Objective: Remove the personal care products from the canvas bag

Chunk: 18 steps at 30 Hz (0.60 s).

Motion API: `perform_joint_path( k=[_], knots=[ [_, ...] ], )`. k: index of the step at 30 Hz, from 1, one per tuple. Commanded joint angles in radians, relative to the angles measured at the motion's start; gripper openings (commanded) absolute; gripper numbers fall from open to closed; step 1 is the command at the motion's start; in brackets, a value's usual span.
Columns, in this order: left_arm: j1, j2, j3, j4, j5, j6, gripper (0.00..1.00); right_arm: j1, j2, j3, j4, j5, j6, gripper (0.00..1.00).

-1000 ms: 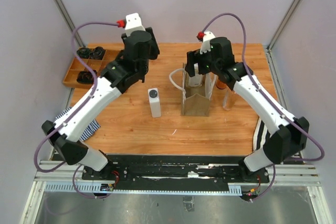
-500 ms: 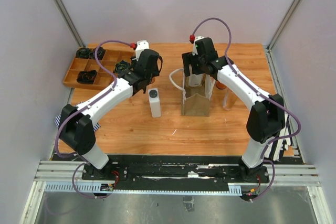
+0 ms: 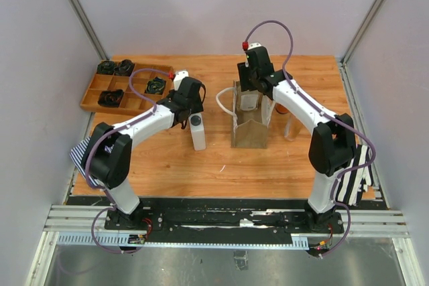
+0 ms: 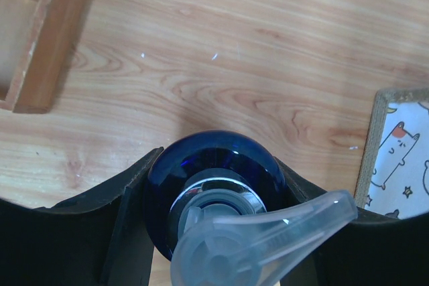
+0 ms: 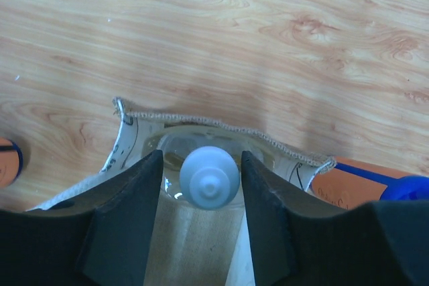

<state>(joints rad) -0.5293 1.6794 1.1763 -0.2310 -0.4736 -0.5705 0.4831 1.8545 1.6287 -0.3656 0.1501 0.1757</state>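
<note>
Three grey walls (image 3: 214, 5) ring my wooden tabletop (image 3: 221, 165); left jaws grip blue pump bottle (image 4: 221, 155), right jaws gape astride white-capped bottle (image 5: 209, 177).

Pump bottle (image 3: 198, 132) left of bag (image 3: 249, 133)

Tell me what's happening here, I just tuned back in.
The left gripper is clamped on a dark blue pump bottle, next to the white pump bottle standing outside the canvas bag. The right gripper is down in the bag's mouth, fingers either side of a clear white-capped bottle; whether it grips yet is unclear.
</note>
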Motion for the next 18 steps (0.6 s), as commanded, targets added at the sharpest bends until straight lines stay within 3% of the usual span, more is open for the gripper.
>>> perform_joint_path(
  k=[1,5,13,18],
  knots=[
    [0.000,-0.017,-0.004,0.108,0.025,-0.023,0.18,0.003,0.034,0.032,-0.004,0.031,0.005,0.48],
    [0.000,-0.015,-0.014,0.105,0.032,-0.021,0.28,0.003,0.046,0.040,-0.004,0.041,-0.002,0.41],
    [0.000,-0.032,-0.027,0.085,0.036,-0.026,0.61,0.012,-0.007,0.063,-0.017,0.080,-0.031,0.04],
    [0.000,-0.075,-0.009,0.051,0.030,-0.036,0.74,0.012,-0.114,0.127,-0.016,0.080,-0.059,0.04]
  ],
)
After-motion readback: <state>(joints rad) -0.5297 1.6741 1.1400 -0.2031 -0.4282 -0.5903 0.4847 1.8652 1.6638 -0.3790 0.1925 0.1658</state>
